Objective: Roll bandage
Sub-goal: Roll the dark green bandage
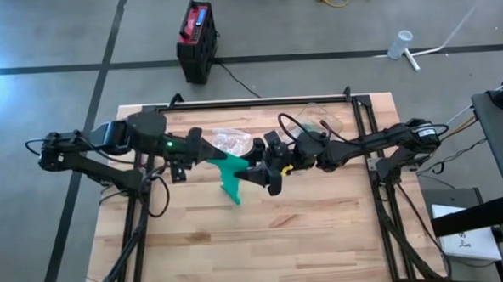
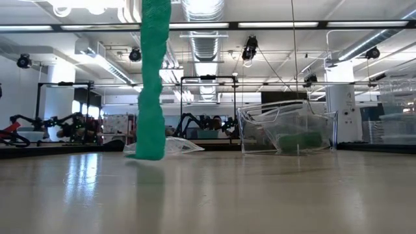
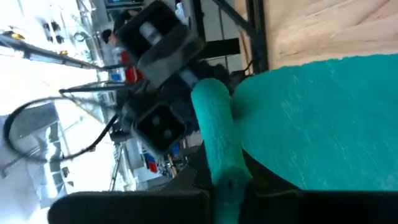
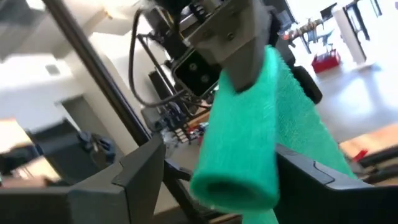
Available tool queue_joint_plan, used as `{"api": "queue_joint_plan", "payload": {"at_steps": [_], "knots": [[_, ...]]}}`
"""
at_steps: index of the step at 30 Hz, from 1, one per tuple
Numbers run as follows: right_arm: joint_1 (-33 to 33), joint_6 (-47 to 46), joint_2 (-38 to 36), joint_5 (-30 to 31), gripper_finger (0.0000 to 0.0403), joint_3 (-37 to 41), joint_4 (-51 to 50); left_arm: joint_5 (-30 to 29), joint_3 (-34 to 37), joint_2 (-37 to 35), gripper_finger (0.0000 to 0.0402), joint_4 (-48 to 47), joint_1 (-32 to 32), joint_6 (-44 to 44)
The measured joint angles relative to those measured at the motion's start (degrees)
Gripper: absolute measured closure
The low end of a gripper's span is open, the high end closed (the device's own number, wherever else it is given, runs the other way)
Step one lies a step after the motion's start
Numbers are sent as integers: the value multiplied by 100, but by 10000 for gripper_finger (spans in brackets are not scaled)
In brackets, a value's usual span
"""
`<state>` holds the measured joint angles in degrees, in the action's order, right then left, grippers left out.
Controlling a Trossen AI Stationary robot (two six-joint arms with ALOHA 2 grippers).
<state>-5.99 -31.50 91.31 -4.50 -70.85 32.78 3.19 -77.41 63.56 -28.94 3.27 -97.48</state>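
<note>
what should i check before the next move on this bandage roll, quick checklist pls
1. Left gripper shut on the green bandage: ok, its fingers pinch the rolled end in the right wrist view.
2. Right gripper set around the roll: ok, its fingers stand on either side with the roll between them; contact cannot tell.
3. Rolled part even: ok, it looks like a tidy tube in both wrist views.
4. Loose tail hanging free: ok, in the low view it drops straight to the table and touches it.
5. Tail clear of the clear plastic box: ok, the box sits apart to one side.
6. Tension in the tail: cannot tell.
</note>
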Motion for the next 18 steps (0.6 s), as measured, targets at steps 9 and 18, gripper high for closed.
{"api": "queue_joint_plan", "payload": {"at_steps": [9,18], "knots": [[-60,1173,-2,437,200,2,-328,-269,-175,-106,395,32,0,201],[-56,1295,-2,878,357,2,-494,-267,-142,-122,395,16,1,221]]}}
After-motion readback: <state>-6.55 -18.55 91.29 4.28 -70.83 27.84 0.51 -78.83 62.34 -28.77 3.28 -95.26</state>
